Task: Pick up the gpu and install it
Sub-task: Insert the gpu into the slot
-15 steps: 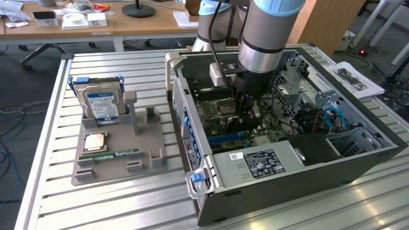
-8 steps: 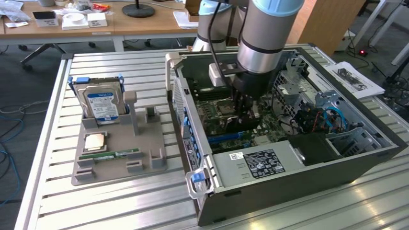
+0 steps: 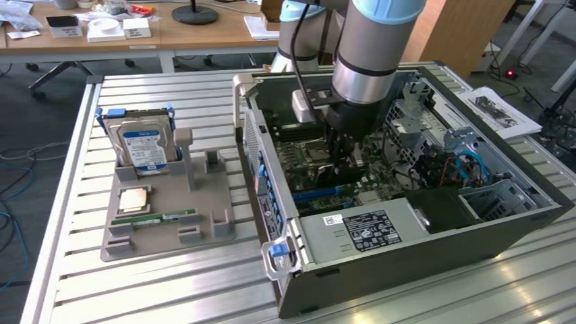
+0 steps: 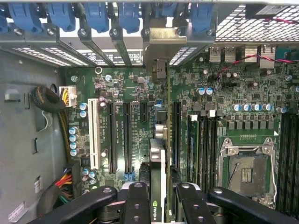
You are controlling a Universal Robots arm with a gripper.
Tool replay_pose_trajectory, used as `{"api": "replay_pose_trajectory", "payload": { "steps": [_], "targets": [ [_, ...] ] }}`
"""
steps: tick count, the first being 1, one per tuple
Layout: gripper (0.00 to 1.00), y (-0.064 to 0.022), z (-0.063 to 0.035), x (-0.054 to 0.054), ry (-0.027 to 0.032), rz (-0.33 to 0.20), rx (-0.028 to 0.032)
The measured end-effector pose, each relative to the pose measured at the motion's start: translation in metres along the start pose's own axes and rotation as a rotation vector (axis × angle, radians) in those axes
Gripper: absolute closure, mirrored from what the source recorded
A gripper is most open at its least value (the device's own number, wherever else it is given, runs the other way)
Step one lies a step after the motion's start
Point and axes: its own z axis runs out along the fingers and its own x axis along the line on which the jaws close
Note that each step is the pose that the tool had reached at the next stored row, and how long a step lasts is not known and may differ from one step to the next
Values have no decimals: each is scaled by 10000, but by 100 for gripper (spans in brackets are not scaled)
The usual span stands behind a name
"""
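My gripper point(image 4: 161, 205) reaches down into the open computer case point(image 3: 270, 169) and is shut on the gpu point(image 4: 159, 158). The wrist view shows the gpu edge-on, a thin card standing upright between the two black fingers point(image 4: 136, 205). Its silver end bracket point(image 4: 161, 39) lines up with the row of rear slot openings, and the card's edge runs over the motherboard point(image 4: 126, 88) between the black expansion slots. Whether it sits fully in a slot I cannot tell. From the exterior view, the gripper point(image 3: 347, 165) hangs low over the board at the case's middle.
A grey parts tray point(image 3: 166, 233) at the exterior view's left holds an upright hard drive point(image 3: 144, 145), a processor point(image 3: 133, 199) and a green memory stick point(image 3: 164, 219). Blue slot latches point(image 4: 93, 16), a processor socket point(image 4: 247, 170), cables point(image 4: 63, 184) and the power supply point(image 3: 369, 229) crowd the case.
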Motion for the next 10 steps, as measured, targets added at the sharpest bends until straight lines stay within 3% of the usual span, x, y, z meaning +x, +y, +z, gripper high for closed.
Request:
{"api": "replay_pose_trajectory", "payload": {
  "steps": [10],
  "targets": [
    [73,30,4,2,2,0,0]
  ]
}}
